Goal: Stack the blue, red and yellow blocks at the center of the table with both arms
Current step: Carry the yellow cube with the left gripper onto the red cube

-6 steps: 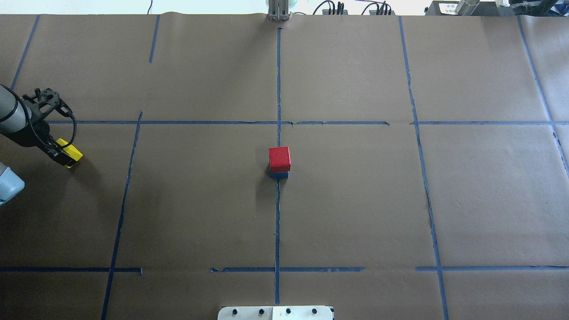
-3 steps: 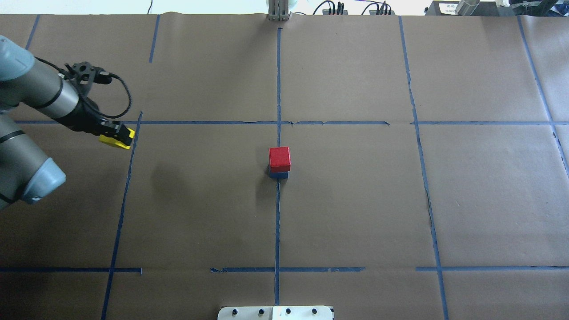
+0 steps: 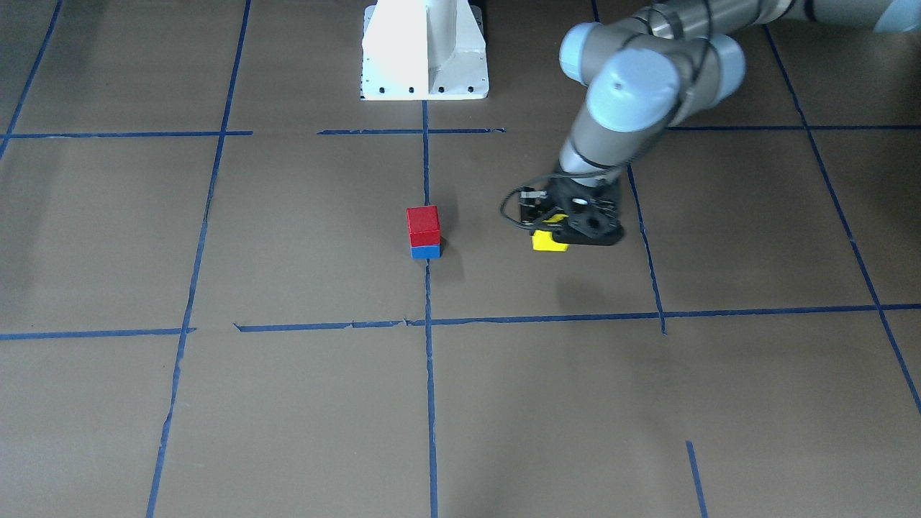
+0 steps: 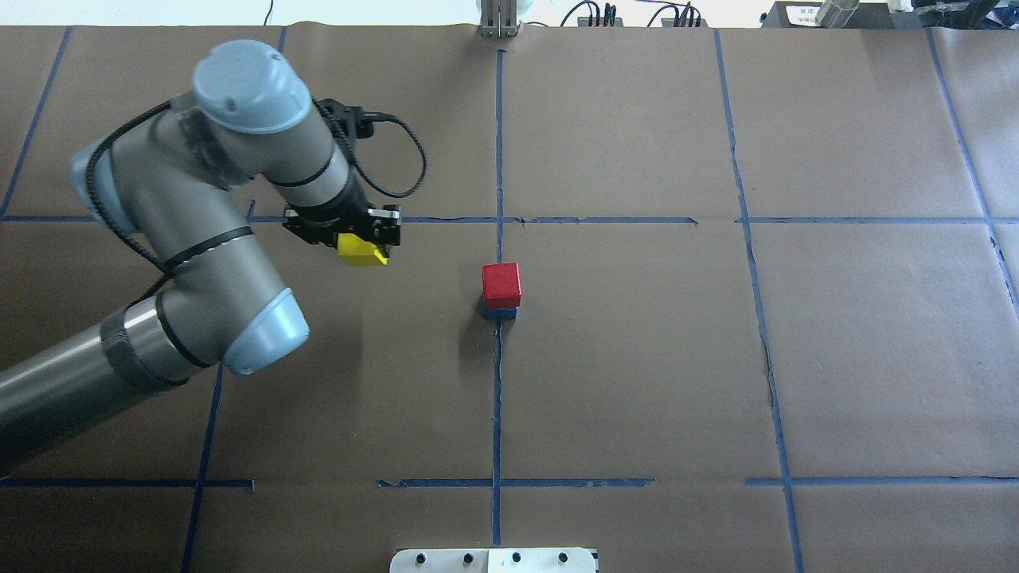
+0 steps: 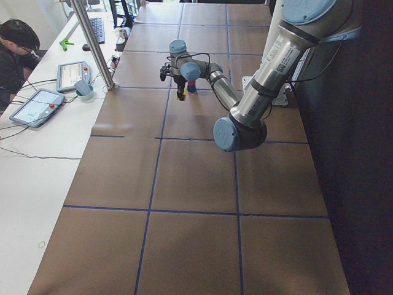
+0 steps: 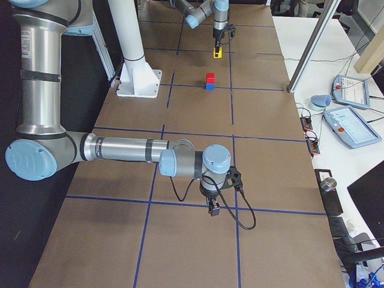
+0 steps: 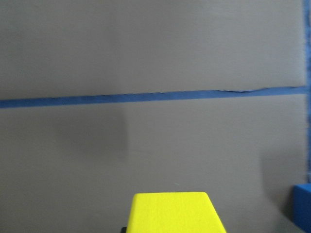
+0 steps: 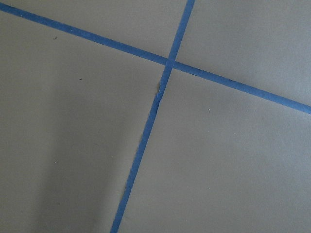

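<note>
Left fingers: the black fingers (image 4: 387,230) pinch the yellow block (image 4: 362,250) from two opposite sides, with the left gripper (image 4: 360,239) pointing down. The block's underside clears the paper.
Yellow block: a matte cube with crisp edges. In the overhead view it lies near the stack, between 9 and 10 o'clock from it and apart from it.
Stack: the red block (image 4: 501,284) sits square on the blue block (image 4: 499,313) on the centre tape line (image 4: 497,398), at the middle of the table (image 4: 637,358).
Left wrist view: shows the yellow top face at 6 o'clock and a corner of the blue block at 4 o'clock. It shows no red.
Overhead against front: from above only a sliver of blue shows under the red. The front view shows both side faces in full.
Right fingers: the right gripper (image 6: 213,209) shows only in the right-side view, small and dark, pointing down. Whether its fingers are spread or pressed together cannot be told.
Right wrist view: shows only two tape lines crossing on bare paper, with no fingers.
Table surface: dull brown paper, faintly creased, with a grid of blue tape that is torn in places.
Arms: grey metal tubes with pale blue joint caps, and a black cable loops at the left wrist.
Mount: a white base plate (image 3: 424,79) at 12 o'clock in the front view.
</note>
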